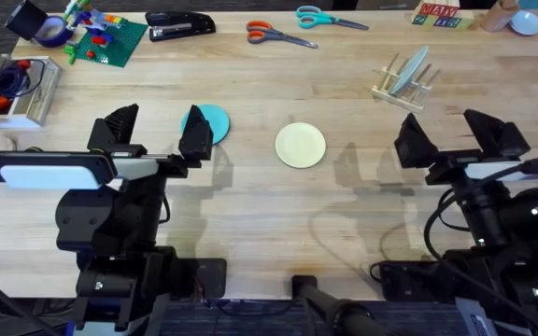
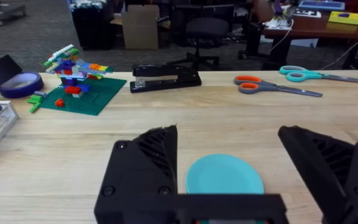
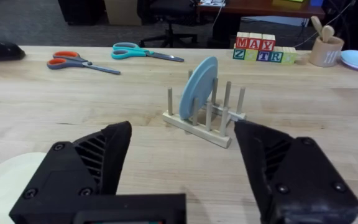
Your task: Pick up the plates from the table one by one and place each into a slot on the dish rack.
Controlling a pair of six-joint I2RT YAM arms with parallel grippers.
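One blue-grey plate (image 1: 412,70) in dish rack (image 1: 392,91)

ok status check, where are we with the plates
Both pincers open, empty: left pincer over round teal-blue plate, right pincer near wooden dowel dish rack. Round cream-yellow plate on table. Nothing blocking.
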